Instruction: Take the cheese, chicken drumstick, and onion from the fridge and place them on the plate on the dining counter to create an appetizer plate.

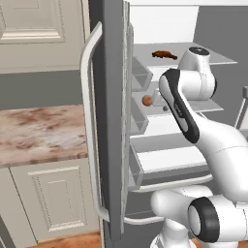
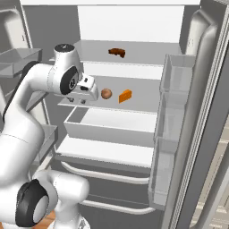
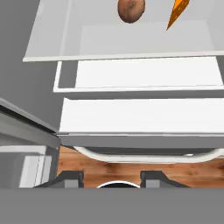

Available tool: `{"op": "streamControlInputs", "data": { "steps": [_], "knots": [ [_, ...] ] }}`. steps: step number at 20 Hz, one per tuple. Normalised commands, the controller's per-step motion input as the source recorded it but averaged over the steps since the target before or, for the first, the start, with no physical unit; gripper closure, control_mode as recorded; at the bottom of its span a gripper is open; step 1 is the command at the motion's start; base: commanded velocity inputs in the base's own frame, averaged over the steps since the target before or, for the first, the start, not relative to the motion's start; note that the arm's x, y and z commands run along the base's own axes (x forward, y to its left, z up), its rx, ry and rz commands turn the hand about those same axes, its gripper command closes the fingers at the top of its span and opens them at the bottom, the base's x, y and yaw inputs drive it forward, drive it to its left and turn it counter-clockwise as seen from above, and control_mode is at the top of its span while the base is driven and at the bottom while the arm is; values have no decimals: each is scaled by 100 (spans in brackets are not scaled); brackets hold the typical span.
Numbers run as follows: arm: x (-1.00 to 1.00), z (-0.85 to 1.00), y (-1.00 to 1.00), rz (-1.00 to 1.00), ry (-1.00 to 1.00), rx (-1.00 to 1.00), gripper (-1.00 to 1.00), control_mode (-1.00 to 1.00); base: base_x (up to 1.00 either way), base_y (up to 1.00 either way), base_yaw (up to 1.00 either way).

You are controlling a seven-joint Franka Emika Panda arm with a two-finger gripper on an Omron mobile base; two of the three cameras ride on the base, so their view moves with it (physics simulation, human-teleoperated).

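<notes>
Drumstick [image 2: 116,52] lies lengthwise across the upper fridge [image 2: 134,112] shelf.

To our left in the left base view we see a run of cream panelled cabinets [image 1: 51,201] under a brown-and-cream marbled counter [image 1: 41,131], with a grey wall strip [image 1: 41,89] above it and a cream panelled upper cabinet [image 1: 34,29] higher up. We see a warm wooden plank floor [image 3: 131,168] in the hand view, and a sliver of it at the bottom edge below the cabinets in the left base view.
</notes>
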Motion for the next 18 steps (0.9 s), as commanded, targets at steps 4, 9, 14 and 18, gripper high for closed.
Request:
{"op": "streamControlInputs", "data": {
  "steps": [4,9,14,18],
  "knots": [
    [-1,0,-5,-2,-2,0,-100,-100,0,0,0],
    [0,7,-22,-4,-9,0,-100,-100,0,0,0],
    [0,34,-15,0,-17,0,-100,-100,0,0,0],
    [1,36,-24,0,-30,-3,-100,-100,0,0,0]
  ]
}}
